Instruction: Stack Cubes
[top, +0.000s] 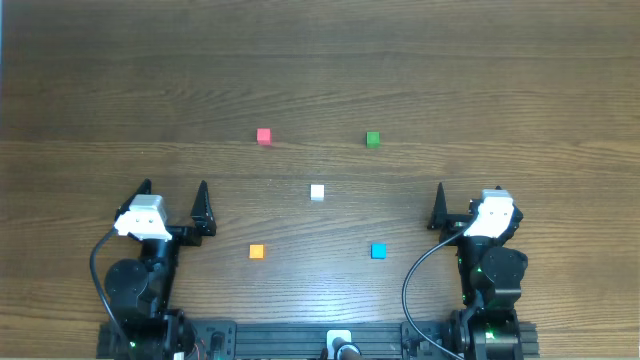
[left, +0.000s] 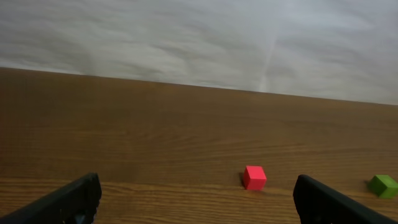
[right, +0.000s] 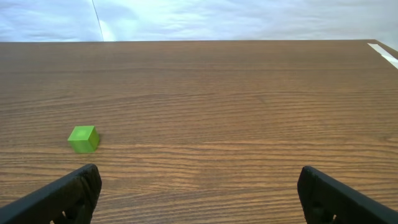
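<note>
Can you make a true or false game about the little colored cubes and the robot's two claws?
1. Five cubes lie on the wooden table: a red cube, green cube, white cube, orange cube and blue cube. True.
2. The left gripper and the right gripper are both open. True.
3. The red cube is stacked on the white cube. False: every cube lies alone on the table.
4. The left gripper holds the orange cube. False: it is empty.
5. The white cube lies in the middle of the other four. True.
6. The blue cube lies nearer the left gripper. False: it is nearer the right gripper.
</note>
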